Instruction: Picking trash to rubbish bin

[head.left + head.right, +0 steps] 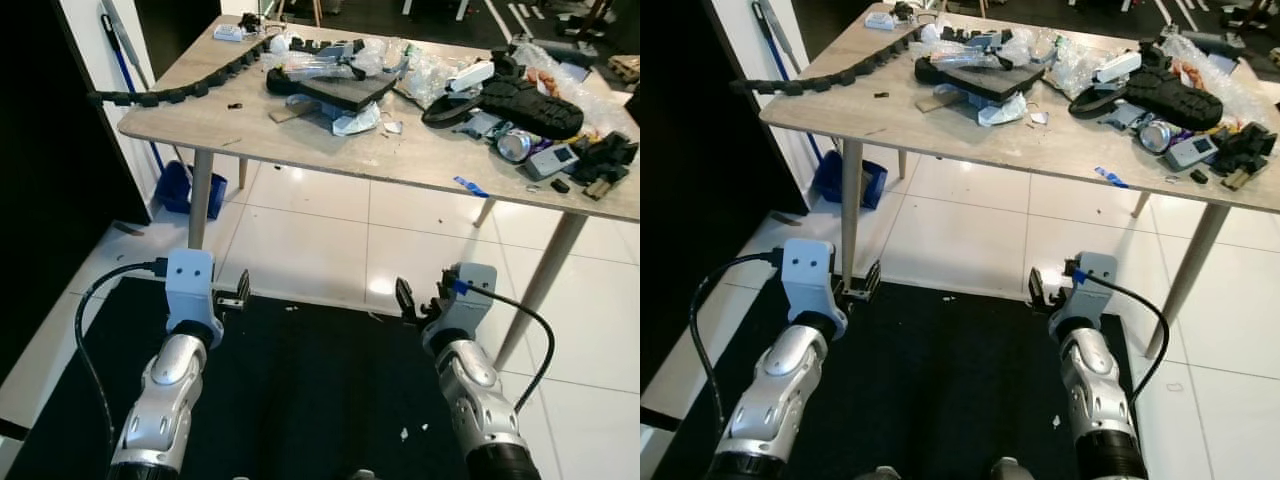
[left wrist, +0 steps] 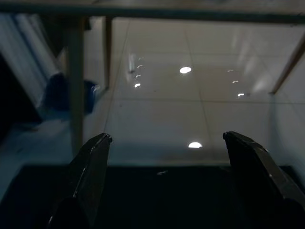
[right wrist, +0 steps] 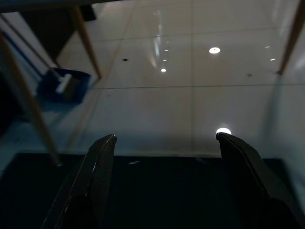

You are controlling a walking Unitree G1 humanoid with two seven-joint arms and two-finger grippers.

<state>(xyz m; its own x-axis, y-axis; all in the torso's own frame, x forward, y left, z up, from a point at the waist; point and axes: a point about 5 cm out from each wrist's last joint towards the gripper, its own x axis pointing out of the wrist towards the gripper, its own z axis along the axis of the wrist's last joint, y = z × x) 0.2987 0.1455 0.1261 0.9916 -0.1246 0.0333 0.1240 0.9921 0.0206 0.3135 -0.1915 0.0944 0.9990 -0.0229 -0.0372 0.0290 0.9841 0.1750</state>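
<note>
Both two-fingered black tools, left tool [image 1: 232, 292] and right tool [image 1: 417, 301], are held at about tabletop height, well above the black floor mat [image 1: 310, 390], fingers spread and empty. The trash (crumpled clear plastic wrappers [image 1: 420, 68], a dented silver can [image 1: 513, 145]) is scattered on the pale wooden tabletop [image 1: 250, 120] ahead. The approach step appears to be in hand; a reach forward over the tabletop would be needed next.

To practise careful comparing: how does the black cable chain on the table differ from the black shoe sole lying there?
The cable chain is long, thin and made of links; the shoe sole is one broad, treaded piece. The chain runs along the table's left part, its end hanging past the edge; the sole lies wholly on the tabletop at the right among wrappers. Both are black and rest on the table.
</note>
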